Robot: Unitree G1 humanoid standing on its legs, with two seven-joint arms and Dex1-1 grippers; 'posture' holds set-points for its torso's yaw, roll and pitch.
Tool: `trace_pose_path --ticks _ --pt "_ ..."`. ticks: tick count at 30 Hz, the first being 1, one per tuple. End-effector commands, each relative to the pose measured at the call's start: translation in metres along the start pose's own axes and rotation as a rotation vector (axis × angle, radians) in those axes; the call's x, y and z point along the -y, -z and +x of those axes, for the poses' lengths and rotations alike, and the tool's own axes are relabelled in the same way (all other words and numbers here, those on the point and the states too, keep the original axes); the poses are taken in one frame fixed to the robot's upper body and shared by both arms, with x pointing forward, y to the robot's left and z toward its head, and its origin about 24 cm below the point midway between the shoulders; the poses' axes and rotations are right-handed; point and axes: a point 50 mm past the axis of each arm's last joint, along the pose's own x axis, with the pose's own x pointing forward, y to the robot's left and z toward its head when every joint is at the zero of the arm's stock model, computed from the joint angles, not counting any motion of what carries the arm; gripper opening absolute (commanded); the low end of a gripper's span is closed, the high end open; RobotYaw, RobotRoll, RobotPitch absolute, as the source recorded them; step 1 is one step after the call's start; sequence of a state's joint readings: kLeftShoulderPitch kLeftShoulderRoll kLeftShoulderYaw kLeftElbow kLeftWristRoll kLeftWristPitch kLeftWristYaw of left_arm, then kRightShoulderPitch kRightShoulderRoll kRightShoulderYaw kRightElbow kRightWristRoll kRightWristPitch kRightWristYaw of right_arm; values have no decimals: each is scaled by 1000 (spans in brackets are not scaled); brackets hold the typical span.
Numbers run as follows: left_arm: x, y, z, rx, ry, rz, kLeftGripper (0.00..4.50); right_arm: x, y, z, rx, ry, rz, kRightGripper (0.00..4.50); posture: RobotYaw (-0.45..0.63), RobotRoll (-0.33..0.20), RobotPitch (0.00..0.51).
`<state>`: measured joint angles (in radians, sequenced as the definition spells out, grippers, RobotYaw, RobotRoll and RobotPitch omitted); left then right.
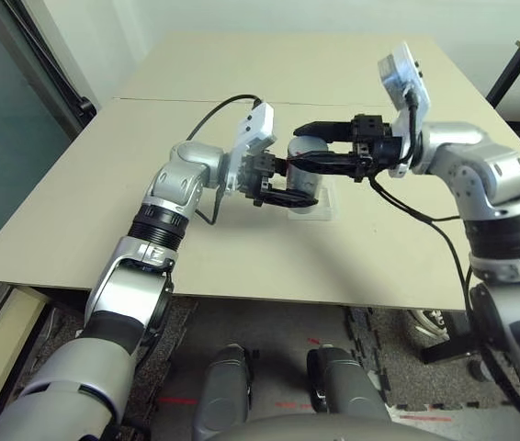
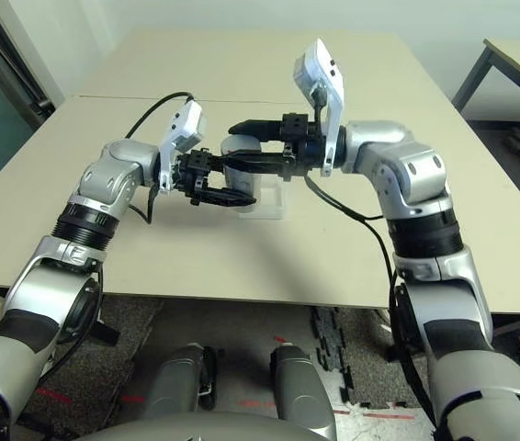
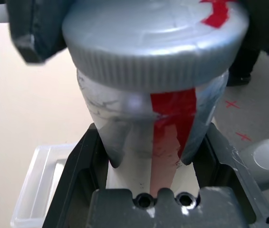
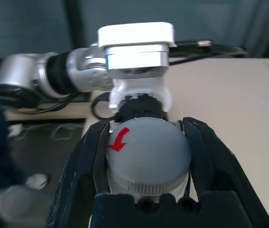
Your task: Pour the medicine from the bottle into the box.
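The silver-grey bottle with its red stripe is held upright just above the clear box at the table's middle. My left gripper is shut on the bottle's body, one black finger on each side. From the opposite side my right gripper is shut on the bottle's grey ribbed cap, which bears a red arrow. The cap sits on the bottle's neck. The medicine is hidden.
The box lies flat on the beige table, with bare tabletop all around it. A seam crosses the table behind the arms. A second table's dark leg stands at the far right.
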<state>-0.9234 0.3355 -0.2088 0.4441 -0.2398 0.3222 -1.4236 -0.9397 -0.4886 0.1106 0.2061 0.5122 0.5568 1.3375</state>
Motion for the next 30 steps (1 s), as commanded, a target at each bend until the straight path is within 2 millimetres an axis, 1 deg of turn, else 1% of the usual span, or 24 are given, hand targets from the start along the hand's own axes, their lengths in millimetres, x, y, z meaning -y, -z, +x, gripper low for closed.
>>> trace_pose_path --ticks 1,5,12,18,19,20,22,23,30 --pt "4 -9 11 -14 59 37 2682 0 -1 15 -21 -185 -61 2575 1 0 78" --pt "7 -11 16 -22 98 49 2682 6 5 23 -60 -288 -122 2575 6 0 81" --pt "11 -11 22 -24 132 50 2683 13 7 31 -76 -310 -145 2576 28 0 96" --pt "13 -12 21 -19 122 50 2683 15 3 28 -75 -298 -142 2576 26 0 101" --pt "12 -11 20 -18 118 49 2682 15 2 27 -70 -295 -143 3323 26 0 101" --pt "12 -11 20 -17 115 49 2682 15 1 26 -66 -292 -143 3553 25 0 98" --pt "12 -11 20 -15 109 47 2682 14 0 24 -62 -287 -142 4244 22 0 99" --pt "12 -11 19 -15 106 46 2682 14 0 24 -59 -285 -142 4498 22 0 99" --pt "9 -10 15 4 60 36 2682 8 -6 12 -48 -246 -136 4500 4 0 92"
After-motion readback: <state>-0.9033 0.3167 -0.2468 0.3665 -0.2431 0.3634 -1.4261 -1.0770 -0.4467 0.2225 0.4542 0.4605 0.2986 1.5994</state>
